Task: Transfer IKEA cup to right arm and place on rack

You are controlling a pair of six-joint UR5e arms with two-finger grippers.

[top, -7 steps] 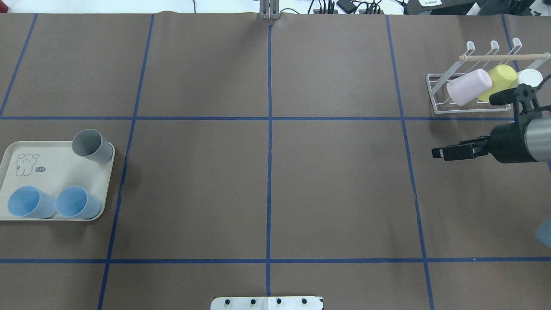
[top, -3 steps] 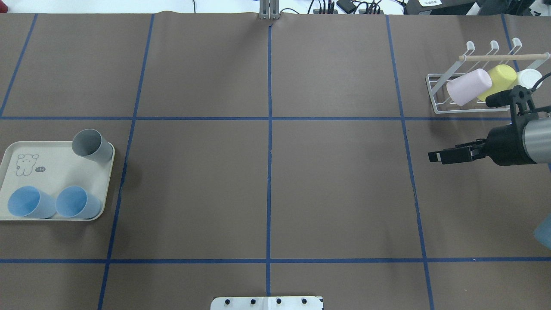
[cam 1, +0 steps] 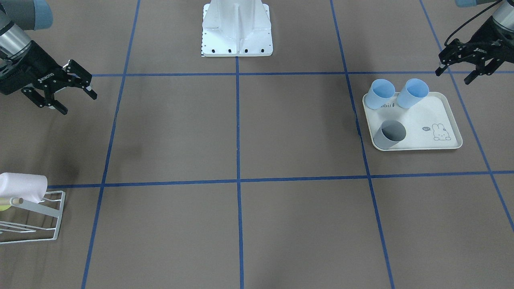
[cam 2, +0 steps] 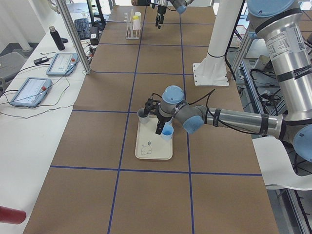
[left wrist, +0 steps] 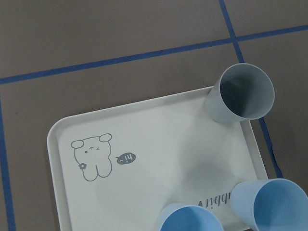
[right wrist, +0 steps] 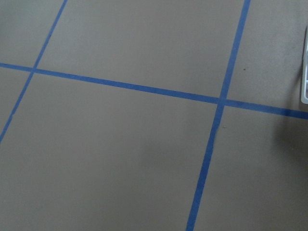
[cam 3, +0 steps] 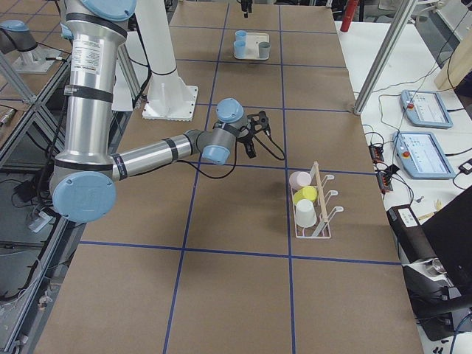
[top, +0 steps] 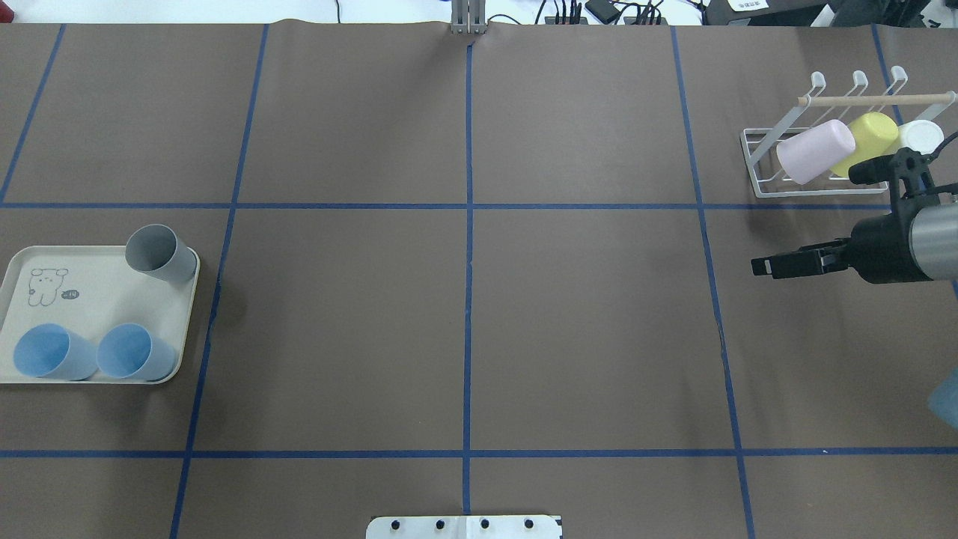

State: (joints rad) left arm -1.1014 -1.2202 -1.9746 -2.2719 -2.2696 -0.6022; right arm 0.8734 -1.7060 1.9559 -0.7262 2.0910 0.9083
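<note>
Showing silver tube links and pale blue joint caps along the left arm (cam 2: 239, 119) and the right arm (cam 3: 147, 155). Ending in black collars and matt black two-finger hands, the left gripper (cam 1: 453, 74) and the right gripper (cam 1: 80, 104), the latter bearing white ROBOTIQ lettering. Trailing a thin black cable (cam 1: 468, 23) at the left wrist. Rising from a white pedestal (cam 1: 237, 28), carrying a row of dark screws along its foot.

even, bright overhead light; soft faint shadows, sharp focus throughout

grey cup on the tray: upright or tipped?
Upright: grey cup stands on its base on the tray, open mouth up.
</note>
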